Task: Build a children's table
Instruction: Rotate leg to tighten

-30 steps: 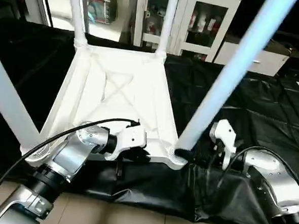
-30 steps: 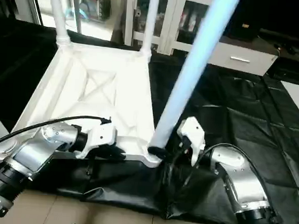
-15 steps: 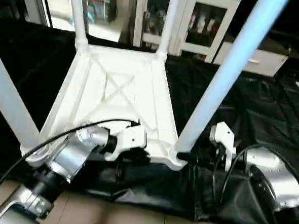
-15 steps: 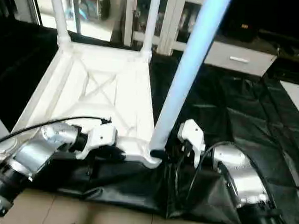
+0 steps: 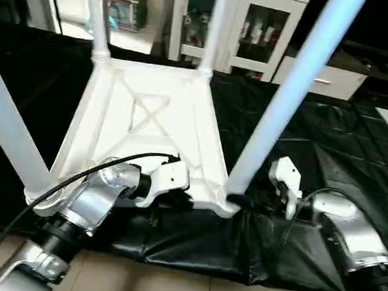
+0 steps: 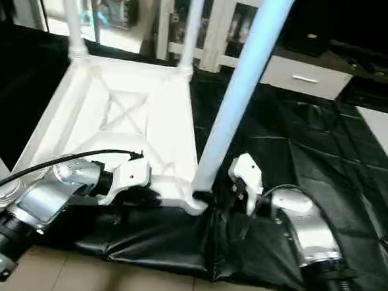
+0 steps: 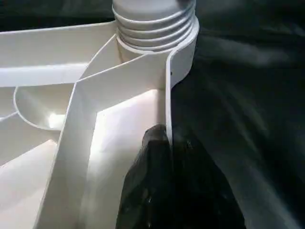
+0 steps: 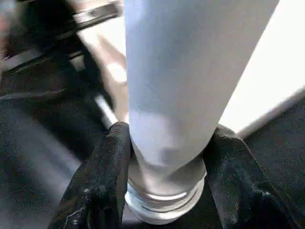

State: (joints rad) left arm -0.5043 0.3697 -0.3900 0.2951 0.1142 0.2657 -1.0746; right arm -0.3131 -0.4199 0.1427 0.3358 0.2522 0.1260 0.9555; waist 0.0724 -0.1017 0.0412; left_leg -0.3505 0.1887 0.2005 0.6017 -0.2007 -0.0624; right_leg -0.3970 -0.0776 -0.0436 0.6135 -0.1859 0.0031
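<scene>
black sheet (image 5: 326, 140), glass-door cabinet (image 5: 254, 30), tiled floor (image 5: 172, 283)

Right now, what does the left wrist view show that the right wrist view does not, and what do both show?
Left wrist view: the left pincer shut on the table top's edge wall, the ribbed underside and the ringed foot of the near right leg in its corner socket.

Right wrist view: the right pincer, one finger on each side of the leg's base.

Both: that same leg and the black sheet.
</scene>
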